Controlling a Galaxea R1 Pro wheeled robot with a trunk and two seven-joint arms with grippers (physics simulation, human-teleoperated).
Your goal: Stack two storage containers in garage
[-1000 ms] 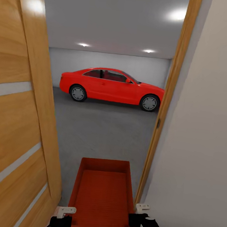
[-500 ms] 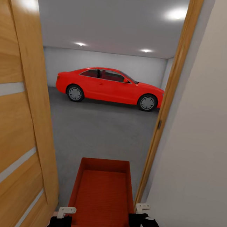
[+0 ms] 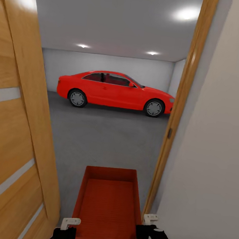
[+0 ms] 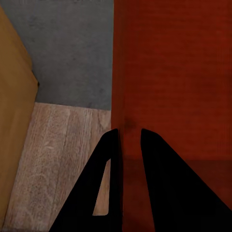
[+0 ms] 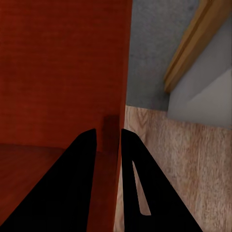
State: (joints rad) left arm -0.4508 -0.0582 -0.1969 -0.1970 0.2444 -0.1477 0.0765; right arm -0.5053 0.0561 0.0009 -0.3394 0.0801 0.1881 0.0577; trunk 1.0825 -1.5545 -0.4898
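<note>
Doorway: wooden door with pale glass strips (image 3: pixel 11 122) stands swung open at the left, a wooden door frame (image 3: pixel 177 115) at the right, a pale grey wall (image 3: pixel 212 152) beside it.
Room beyond: bare garage with pale grey walls, a grey ceiling and round ceiling lights (image 3: pixel 185 13).
Floor: dark grey speckled concrete floor (image 3: pixel 106 136) runs from the threshold to the far wall; in the left wrist view it meets light wood-plank flooring (image 4: pixel 63 145) along a straight edge.
Car: glossy red coupe (image 3: pixel 115 91) is parked side-on against the far wall, well apart from the doorway.
Container: orange-red rectangular plastic bin (image 3: pixel 106 207), topless with a finely ribbed bottom, is carried level in front of the robot, its far end over the concrete, its near end over the planks.
Left claw (image 4: pixel 129 145): black fingers pinch the bin's left side wall, one finger inside, one outside.
Right claw (image 5: pixel 108 140): black fingers pinch the bin's right side wall in the same manner; wood planks and the base of the door frame lie just beside it.
</note>
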